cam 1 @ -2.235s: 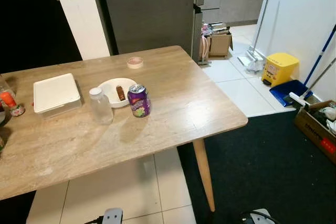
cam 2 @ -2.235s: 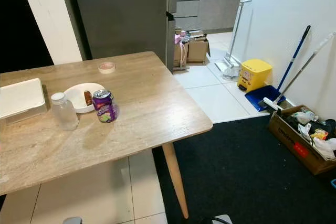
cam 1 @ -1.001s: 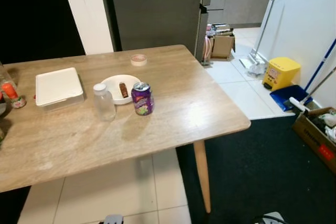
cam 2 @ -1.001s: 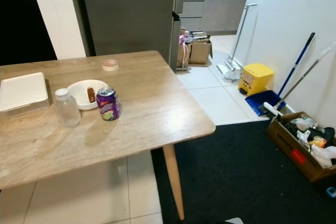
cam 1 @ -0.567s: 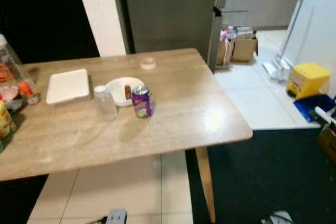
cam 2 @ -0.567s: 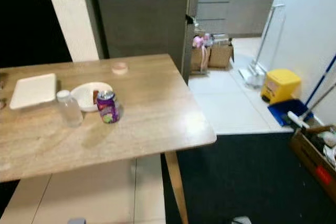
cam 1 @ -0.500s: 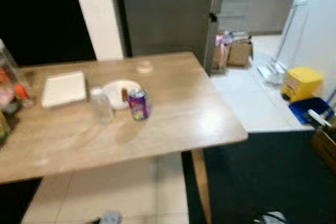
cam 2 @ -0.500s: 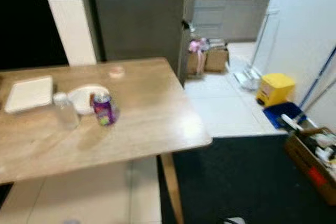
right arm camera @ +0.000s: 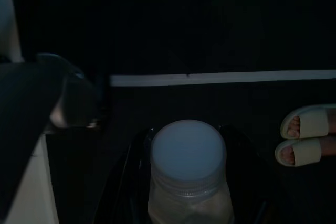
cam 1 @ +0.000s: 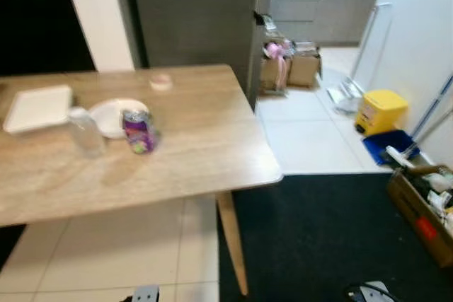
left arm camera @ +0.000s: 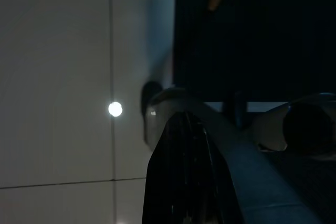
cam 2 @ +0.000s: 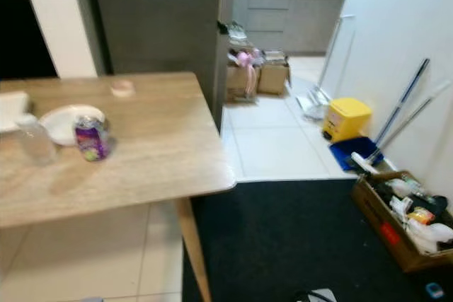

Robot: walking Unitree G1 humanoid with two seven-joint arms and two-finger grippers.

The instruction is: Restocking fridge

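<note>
The tall dark grey fridge (cam 1: 191, 12) stands behind the wooden table (cam 1: 205, 150) with its door closed. On the table are a purple drink can (cam 1: 139, 131), a clear bottle with a white cap (cam 1: 85, 131), a white plate (cam 1: 106, 114) holding a small brown item, a white lidded box (cam 1: 39, 98) and a tape roll (cam 1: 161, 81). My right gripper (right arm camera: 186, 203) hangs low over a dark floor, shut on another clear bottle with a white cap (right arm camera: 188, 156). In the left wrist view my left gripper (left arm camera: 181, 145) hangs over pale tiles, its fingers together.
A dark rug (cam 1: 318, 231) lies right of the table. A yellow bin (cam 1: 382, 109), a blue dustpan (cam 1: 386, 143), mops and an open cardboard box (cam 1: 425, 217) line the right wall. Boxes (cam 1: 290, 68) sit beside the fridge. A person's feet in slippers (right arm camera: 307, 135) stand near my right gripper.
The whole picture has shifted: the camera has turned right, so the table sits further left. The things on the table keep their places.
</note>
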